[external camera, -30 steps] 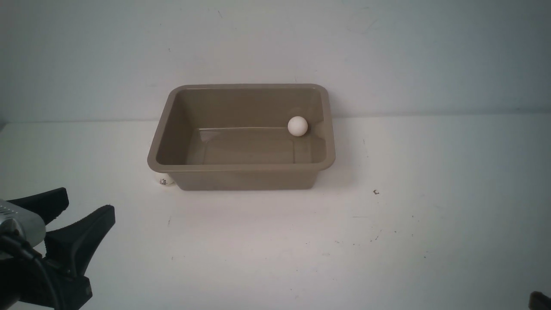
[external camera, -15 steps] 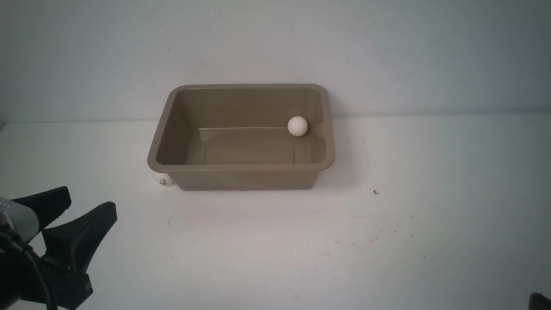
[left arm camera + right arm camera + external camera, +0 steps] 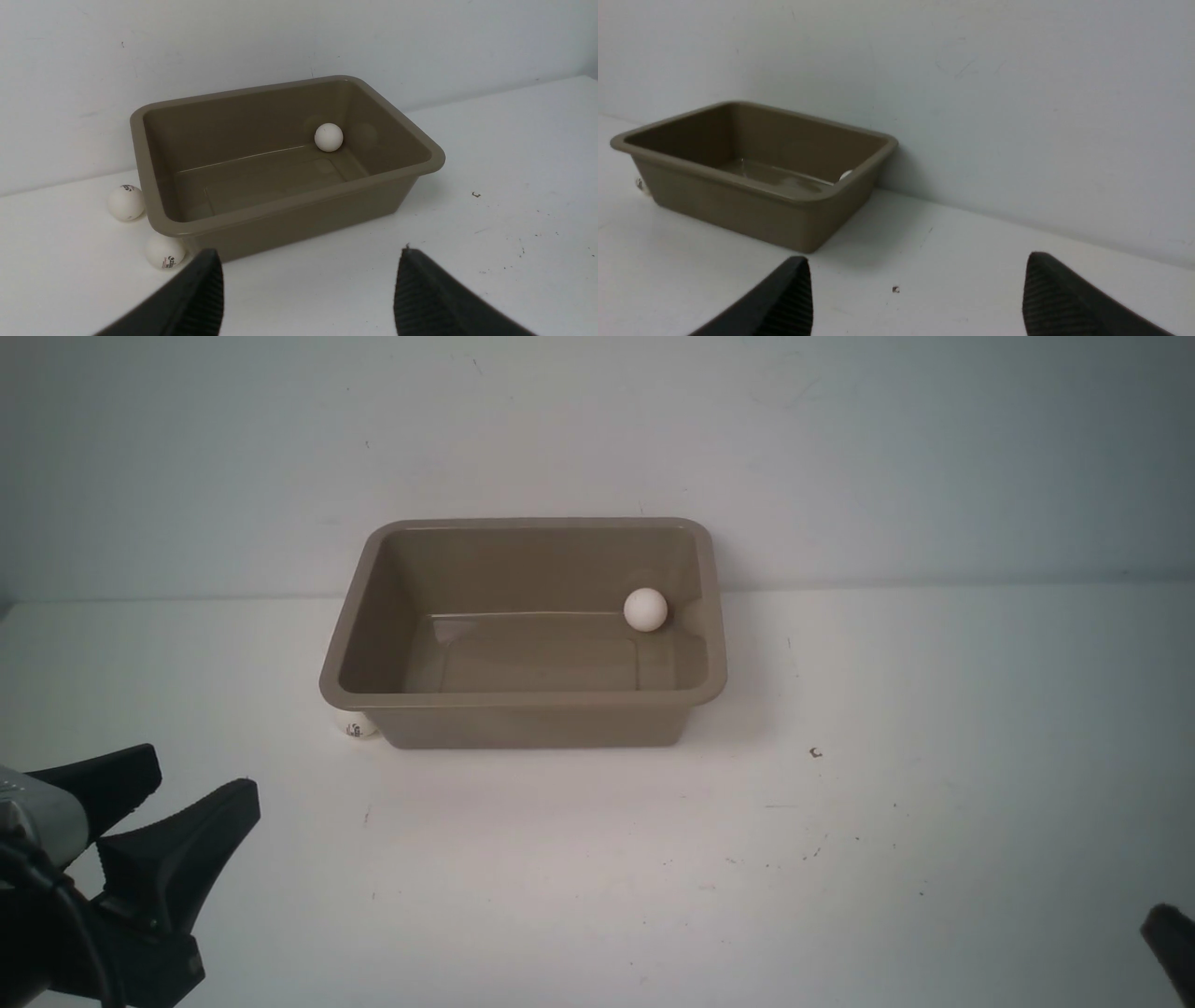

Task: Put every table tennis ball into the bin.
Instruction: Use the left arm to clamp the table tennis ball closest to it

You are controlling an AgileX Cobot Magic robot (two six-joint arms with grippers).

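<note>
One white ball (image 3: pixel 645 609) lies inside the brown bin (image 3: pixel 523 702), by the right end of its back wall, in the middle of the front view. Two more balls are out on the white desk (image 3: pixel 597 859). The second ball (image 3: pixel 164 252) sits tight against the bin's lower left corner, partly under the rim. The third ball (image 3: pixel 126 202) sits just beside the bin's left wall, farther back. The left gripper (image 3: pixel 196 779) is in the lower left of the front view. It is open wide, holds nothing, and is well apart from both balls. The right gripper (image 3: pixel 917 259) is open wide and empty too. I think the job now is for the left gripper to go and get the second ball. To do it well, it should come in low from the left, since the rim hangs over the ball. It should close softly, because a smooth round ball can roll or pop away, and it should not bump the bin. Some things are hard to see. In the front view the third ball is hidden behind the bin, and only a dark tip of the right gripper shows in the lower right corner. The little marks on the balls are too small to read.
</note>
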